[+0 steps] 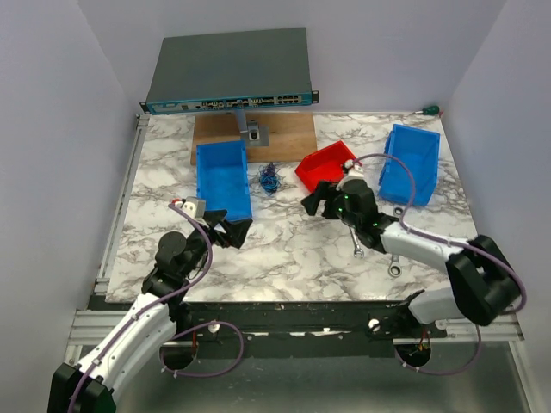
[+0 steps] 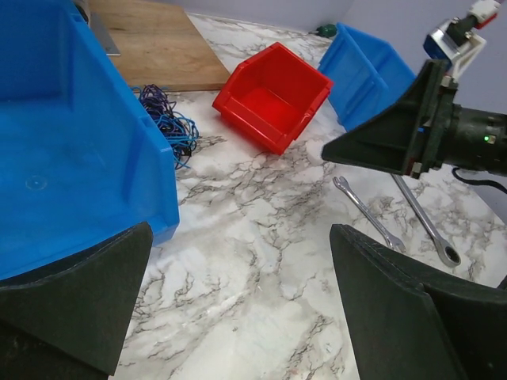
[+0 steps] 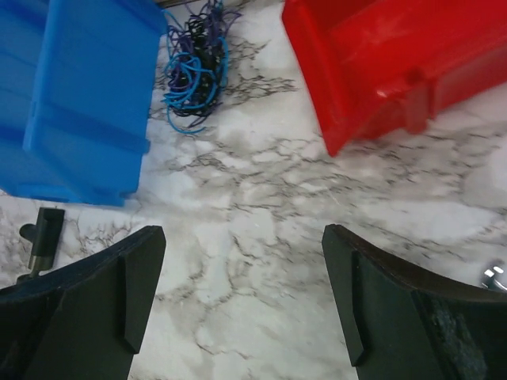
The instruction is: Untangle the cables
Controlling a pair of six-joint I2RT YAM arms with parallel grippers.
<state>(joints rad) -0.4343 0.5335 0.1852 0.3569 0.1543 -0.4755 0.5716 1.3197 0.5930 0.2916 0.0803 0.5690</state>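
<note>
blue bins [image 1: 224, 181] [image 1: 411, 163]: two; red bin [image 1: 325, 165]: one; wrenches [image 2: 368, 214] [image 2: 424, 222]: two; cables [image 1: 269, 179]: one tangle; board [image 1: 293, 138]: one; switch [image 1: 228, 69]: one

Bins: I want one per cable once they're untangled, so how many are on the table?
3. One blue bin left of the cables, a red bin right of them, a second blue bin by the right edge of the table. No others show.

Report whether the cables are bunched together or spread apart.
Bunched: the cables form one knotted clump of blue and dark loops between the blue bin and red bin.
</note>
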